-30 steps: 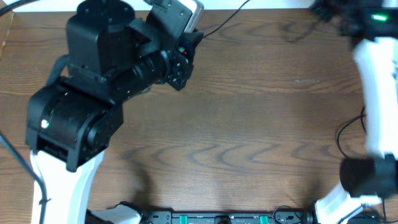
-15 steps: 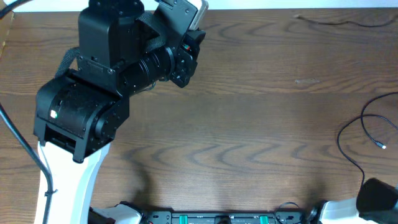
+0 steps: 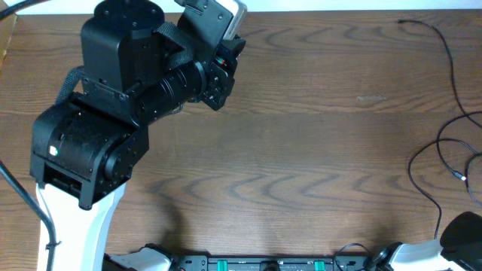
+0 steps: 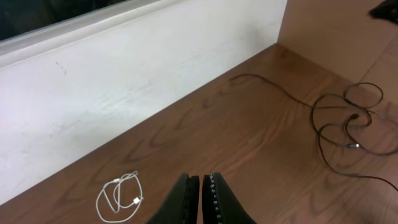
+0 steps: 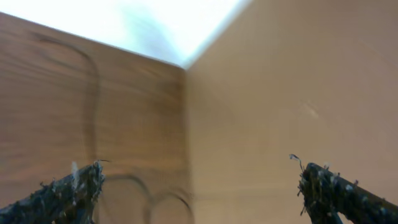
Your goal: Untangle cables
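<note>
Tabletop [image 4: 249,143]; black cables [image 4: 354,145] looped; white cable [image 4: 118,199] coiled.

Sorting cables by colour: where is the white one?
In the left wrist view, the white cable lies coiled on the table, lower left, beside the left hand.

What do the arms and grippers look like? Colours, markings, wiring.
Left arm: black housings, white lower link, green light, black cable alongside. Right arm: black joint, white link. Left gripper: black fingers, studded inner edges. Right gripper: dark, rough-textured fingers.
</note>
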Tool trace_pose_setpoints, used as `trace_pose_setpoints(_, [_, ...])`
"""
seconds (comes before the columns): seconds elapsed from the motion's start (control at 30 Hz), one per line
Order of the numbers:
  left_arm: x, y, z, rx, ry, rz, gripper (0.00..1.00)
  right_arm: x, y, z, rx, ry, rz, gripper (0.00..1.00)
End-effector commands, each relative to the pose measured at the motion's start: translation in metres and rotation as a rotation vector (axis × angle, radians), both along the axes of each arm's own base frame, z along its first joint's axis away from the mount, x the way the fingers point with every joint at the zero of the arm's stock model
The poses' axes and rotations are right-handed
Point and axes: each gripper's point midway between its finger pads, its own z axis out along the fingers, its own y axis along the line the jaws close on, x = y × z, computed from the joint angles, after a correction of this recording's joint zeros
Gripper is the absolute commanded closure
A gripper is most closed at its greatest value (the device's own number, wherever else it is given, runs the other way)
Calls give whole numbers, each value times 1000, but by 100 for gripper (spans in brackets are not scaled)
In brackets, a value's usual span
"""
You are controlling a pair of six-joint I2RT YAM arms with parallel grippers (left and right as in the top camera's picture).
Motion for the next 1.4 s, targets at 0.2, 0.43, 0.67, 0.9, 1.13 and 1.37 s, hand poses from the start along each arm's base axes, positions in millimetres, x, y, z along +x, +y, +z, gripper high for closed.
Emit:
trace_pose_setpoints(0.2, [-4, 2, 5, -12, -8, 7, 91, 54, 243, 4, 271, -58, 785, 1])
trace_pose_setpoints(0.43, [-4, 3, 4, -9, -6, 10, 91, 90, 335, -52, 189, 98, 905, 1])
trace_pose_setpoints(0.67, [4, 16, 1, 51, -33, 75, 91, 128, 428, -170, 293, 306, 1068, 2])
trace_pose_setpoints(0.9, [12, 45, -9, 312, -135, 134, 91, 143, 487, -270, 333, 364, 1304, 5])
trace_pose_setpoints(1.13, [13, 45, -5, 288, -138, 145, 91, 141, 548, -331, 343, 337, 1458, 6])
trace_pose_setpoints(1.37, [11, 46, -5, 248, -109, 168, 91, 159, 600, -327, 321, 159, 1495, 20])
